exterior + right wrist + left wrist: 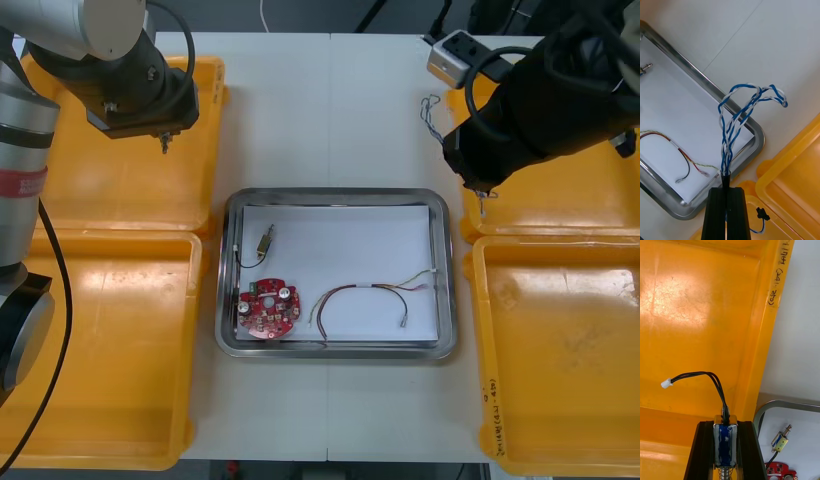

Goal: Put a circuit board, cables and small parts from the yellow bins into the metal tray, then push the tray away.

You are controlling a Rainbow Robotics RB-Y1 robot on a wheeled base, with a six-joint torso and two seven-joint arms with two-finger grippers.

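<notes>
Risks: pinching the cable [738, 123] by its middle in the shut right gripper [727, 191], hovering over the right bin [790, 187] beside the tray [682, 62], possibly snagging loops on its rim. Clamping a part [725, 442] in the left gripper [725, 424] over the left bin [696, 315], possibly catching its dangling lead [711, 378] on the wall.

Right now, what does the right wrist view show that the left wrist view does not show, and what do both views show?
Right wrist view alone of the two: the right gripper shut on the twisted blue and white cable; a red and yellow cable lying in the metal tray. Left wrist view alone: the left gripper shut on a small metal part with black leads, over a yellow bin; the red circuit board. Both: the tray, white inside, and a second small metal part lying in it.
</notes>
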